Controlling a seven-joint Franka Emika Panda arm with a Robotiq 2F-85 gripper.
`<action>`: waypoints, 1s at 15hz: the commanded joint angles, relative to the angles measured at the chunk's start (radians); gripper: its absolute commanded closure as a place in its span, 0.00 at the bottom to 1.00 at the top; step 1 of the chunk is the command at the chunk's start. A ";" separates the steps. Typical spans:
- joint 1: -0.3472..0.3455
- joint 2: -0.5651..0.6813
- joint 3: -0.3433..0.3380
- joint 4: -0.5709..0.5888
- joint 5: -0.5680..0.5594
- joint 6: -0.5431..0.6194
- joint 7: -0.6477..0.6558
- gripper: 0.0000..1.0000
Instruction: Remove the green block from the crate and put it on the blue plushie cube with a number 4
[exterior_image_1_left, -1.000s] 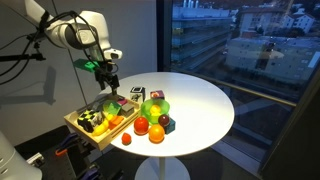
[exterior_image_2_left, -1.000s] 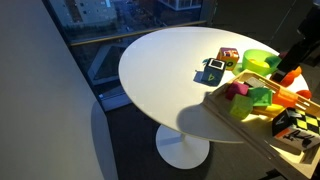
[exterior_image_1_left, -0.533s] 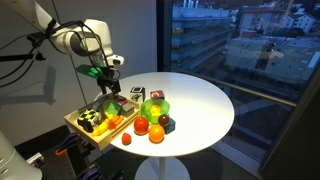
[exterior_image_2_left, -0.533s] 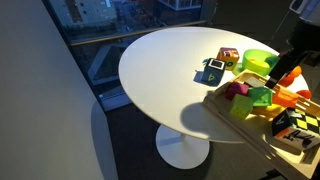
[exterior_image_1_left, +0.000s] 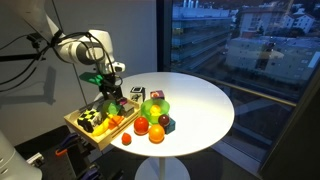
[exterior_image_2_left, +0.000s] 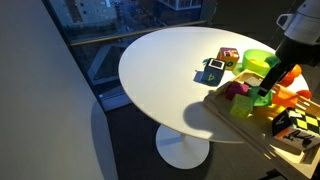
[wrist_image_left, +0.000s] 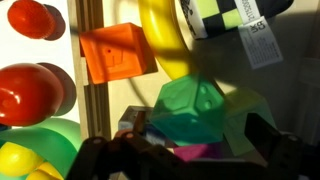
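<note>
**Wrist view.** The gripper (wrist_image_left: 185, 158) hangs over the crate (wrist_image_left: 90, 20) with its jaws apart, holding nothing. The green block (wrist_image_left: 195, 108) lies in the crate between the two dark fingers, with an orange block (wrist_image_left: 118, 52) and a banana (wrist_image_left: 165, 40) beyond it (a pink piece shows just at the block's near edge).

The step in hand appears to be the descent for the grasp. It is best done by centring the jaws on two opposite flat faces and lowering straight. The fingers should stay clear of the neighbouring toys and close only once both flank the block. The lift should then rise above the crate wall before any sideways travel.

**Exterior view.** The blue plush cube (exterior_image_2_left: 213, 71) sits on the table (exterior_image_2_left: 160, 70), close to the crate and just beside a many-coloured cube (exterior_image_2_left: 229, 57). Its numeral is too small to read. Its top is probably soft, so a low, centred release seems advisable.
</note>
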 joint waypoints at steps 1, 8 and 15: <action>0.007 0.040 0.002 0.022 -0.066 0.036 0.061 0.00; 0.016 0.092 -0.004 0.040 -0.118 0.060 0.097 0.15; 0.022 0.098 -0.008 0.055 -0.124 0.054 0.108 0.57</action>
